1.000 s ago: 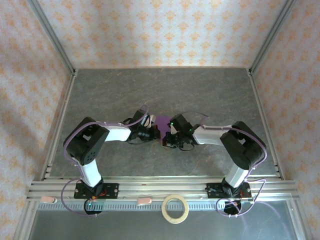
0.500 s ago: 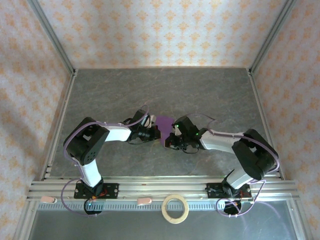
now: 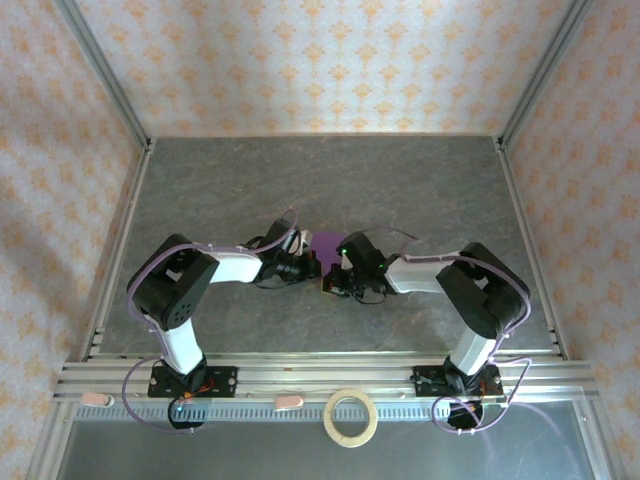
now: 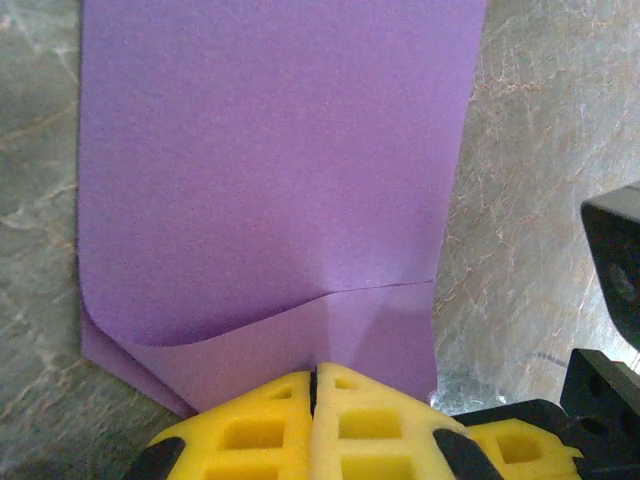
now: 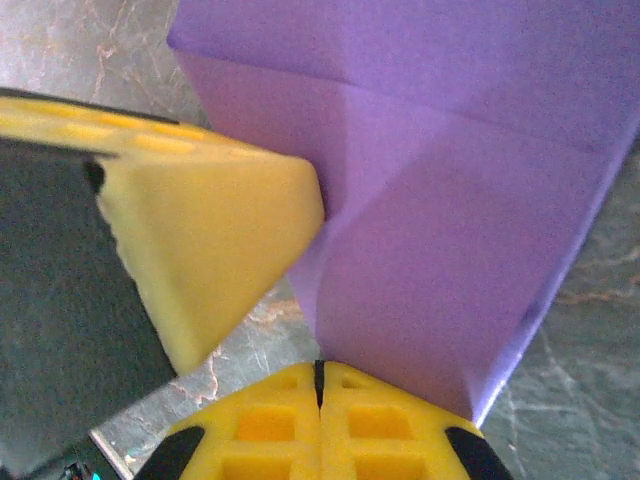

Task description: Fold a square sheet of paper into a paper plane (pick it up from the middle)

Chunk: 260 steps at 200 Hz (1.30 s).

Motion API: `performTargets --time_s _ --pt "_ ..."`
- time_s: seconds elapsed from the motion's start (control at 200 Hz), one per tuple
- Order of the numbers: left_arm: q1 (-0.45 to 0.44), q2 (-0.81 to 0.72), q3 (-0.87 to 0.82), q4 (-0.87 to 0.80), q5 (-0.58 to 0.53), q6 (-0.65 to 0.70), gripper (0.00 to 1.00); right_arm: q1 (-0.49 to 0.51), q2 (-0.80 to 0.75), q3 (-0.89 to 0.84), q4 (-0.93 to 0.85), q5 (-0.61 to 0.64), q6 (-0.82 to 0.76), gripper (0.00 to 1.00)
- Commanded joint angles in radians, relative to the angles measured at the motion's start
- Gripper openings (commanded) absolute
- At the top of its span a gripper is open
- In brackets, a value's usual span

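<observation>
The purple paper [image 3: 326, 243] lies close to the middle of the grey marbled table [image 3: 400, 180], and both arms reach in towards it from 9 and 3 o'clock. In the top view the left gripper [image 3: 313, 266] sits at about 7 o'clock of the visible purple patch and the right gripper [image 3: 336, 281] at about 5 o'clock, the two tools nearly touching over the near part of the sheet. The left wrist camera shows the sheet partly folded: a flat upper layer runs off towards 12 o'clock, a curved edge crosses it low down, and a second layer peeks out at 7 o'clock. That arm's yellow fingertips [image 4: 270, 425] are pressed pad against pad with no gap, resting at the paper's 6 o'clock edge; whether the edge is nipped between them or only pressed down I cannot tell. From the right wrist, the paper shows several creases and angled layers, with a pointed corner near 5 o'clock. The right arm's yellow pads [image 5: 370, 420] are likewise closed tight at the sheet's lower edge, and again a pinch cannot be told from a press. The other arm's yellow finger juts in from 9 o'clock, touching the paper's side. A tan tape ring [image 3: 351, 417] lies at 6 o'clock, well apart, by the near rail
</observation>
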Motion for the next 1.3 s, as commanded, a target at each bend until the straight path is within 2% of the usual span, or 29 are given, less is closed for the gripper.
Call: performTargets --time_s 0.0,0.28,0.56,0.656,0.936,1.296 --pt "-0.003 0.035 -0.029 -0.080 -0.089 0.020 0.00 0.008 -0.049 -0.098 -0.046 0.000 0.014 0.00" --pt "-0.003 0.033 -0.037 -0.070 -0.093 0.007 0.00 0.009 -0.143 -0.193 -0.044 -0.005 0.026 0.00" --pt "-0.004 0.008 -0.053 -0.044 -0.089 -0.014 0.00 0.008 -0.270 -0.112 -0.024 0.045 0.088 0.00" --pt "-0.003 0.005 -0.051 -0.044 -0.088 -0.016 0.00 0.009 -0.233 -0.081 0.034 0.028 0.111 0.00" --pt "-0.003 0.000 -0.049 -0.037 -0.077 -0.022 0.00 0.009 -0.026 0.030 0.055 0.037 0.118 0.00" --pt "-0.004 -0.019 -0.025 -0.031 -0.058 -0.022 0.00 0.011 -0.004 -0.119 -0.029 0.103 0.068 0.00"
